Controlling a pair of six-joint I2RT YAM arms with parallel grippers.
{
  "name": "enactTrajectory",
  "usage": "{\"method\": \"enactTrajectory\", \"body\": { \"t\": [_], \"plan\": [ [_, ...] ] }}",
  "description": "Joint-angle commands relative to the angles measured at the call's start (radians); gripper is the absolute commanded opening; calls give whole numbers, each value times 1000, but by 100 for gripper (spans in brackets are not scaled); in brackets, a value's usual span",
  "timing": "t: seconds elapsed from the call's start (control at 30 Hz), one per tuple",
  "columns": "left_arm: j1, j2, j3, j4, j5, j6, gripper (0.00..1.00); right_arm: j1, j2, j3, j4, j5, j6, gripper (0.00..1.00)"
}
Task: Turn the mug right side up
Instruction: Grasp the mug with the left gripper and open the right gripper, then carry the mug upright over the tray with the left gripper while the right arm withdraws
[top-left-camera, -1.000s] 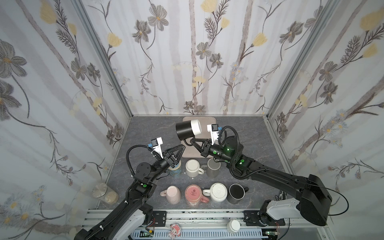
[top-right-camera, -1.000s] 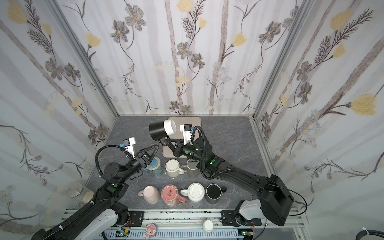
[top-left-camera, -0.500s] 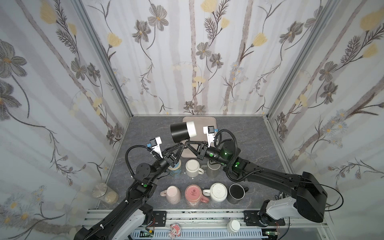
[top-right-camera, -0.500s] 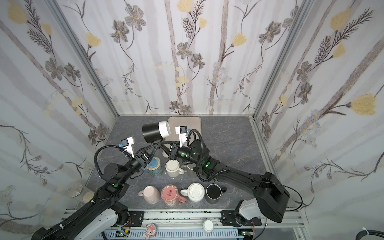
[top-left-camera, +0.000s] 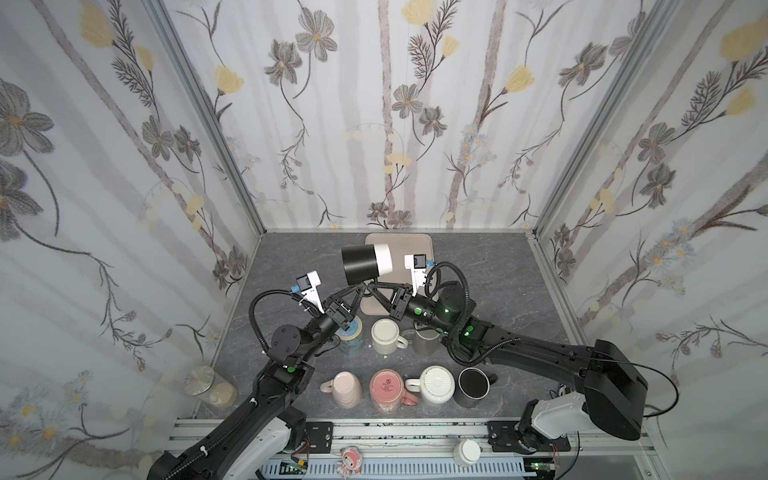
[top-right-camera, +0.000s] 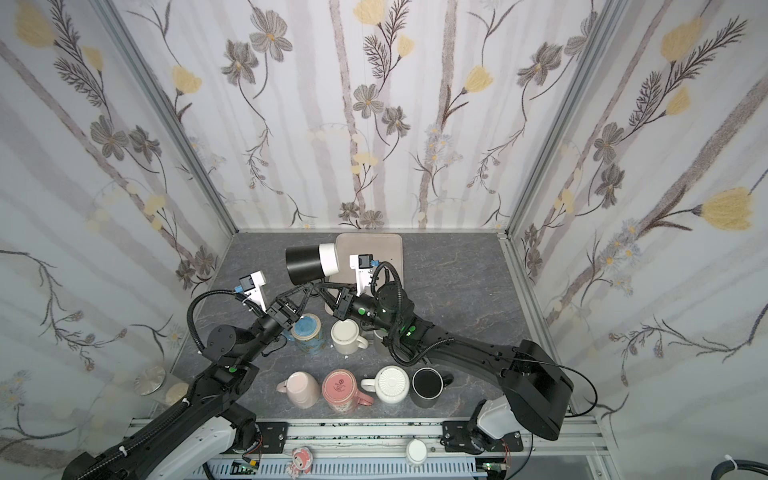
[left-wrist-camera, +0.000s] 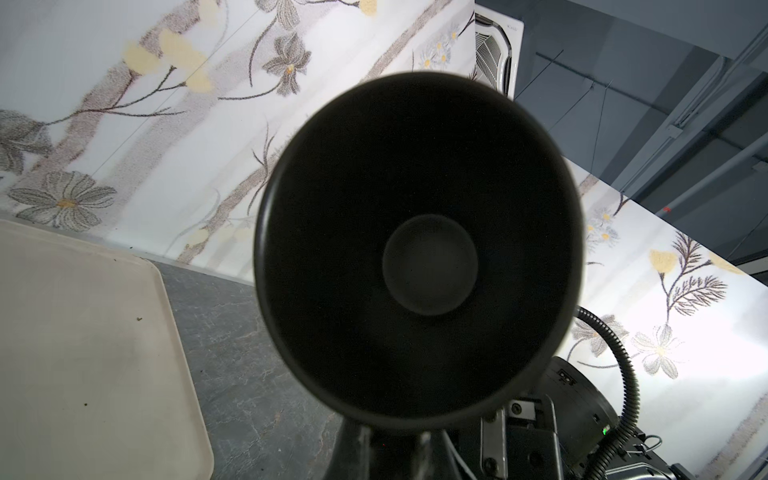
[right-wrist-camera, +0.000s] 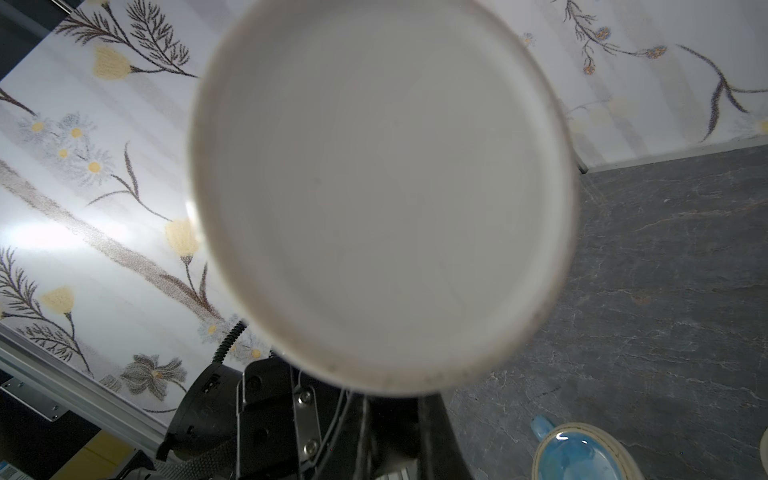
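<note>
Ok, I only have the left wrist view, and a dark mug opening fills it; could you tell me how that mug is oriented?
Observer: The black mug lies on its side in the air, mouth towards the left gripper, white base towards the right gripper.
Operator: Which gripper has it?
Observer: Both meet under it, shut; which part of it they pinch is hidden.
Operator: Is anything close by on the table?
Observer: A blue mug stands upright on the table, partly under the left gripper's body in both top views.
</note>
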Motion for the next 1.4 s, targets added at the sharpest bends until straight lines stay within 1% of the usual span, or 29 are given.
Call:
{"method": "enactTrajectory", "body": {
  "t": [0.0,0.03,0.13,0.17,0.2,0.27,0.33,0.43,0.53,0.63,0.8,0.9,1.1,1.37],
  "plan": [
    [-2,3,39,-45,-33,53,0,1,-14,-1,39,0,-5,3],
    [-2,5,50,-77,-47,66,0,-1,-21,-1,16,7,-19,10],
    [-4,10,99,-191,-92,116,0,-10,-52,-13,-51,41,-52,39],
    [-4,16,118,-221,-104,134,0,-18,-67,-24,-76,62,-61,47],
    [-4,21,133,-250,-115,150,0,-25,-83,-40,-96,82,-66,54],
    [-5,41,174,-308,-143,183,0,-49,-121,-73,-123,109,-75,59],
    [-8,71,221,-382,-178,222,0,-76,-163,-106,-173,145,-79,60],
    [-14,160,341,-529,-243,299,0,-134,-235,-174,-250,190,-79,61],
    [-25,312,489,-691,-333,377,0,-206,-306,-243,-307,217,-76,61],
    [-34,484,638,-820,-430,449,0,-244,-370,-294,-362,249,-78,62],
    [-38,790,896,-953,-557,539,0,-287,-432,-339,-424,256,-93,62],
    [-38,976,1089,-1039,-594,575,0,-305,-449,-351,-450,250,-101,63],
    [-26,1291,1444,-1209,-652,623,0,-343,-475,-371,-481,223,-105,63],
    [8,1607,1855,-1435,-685,631,0,-391,-513,-402,-508,202,-108,64]
  ]
}}
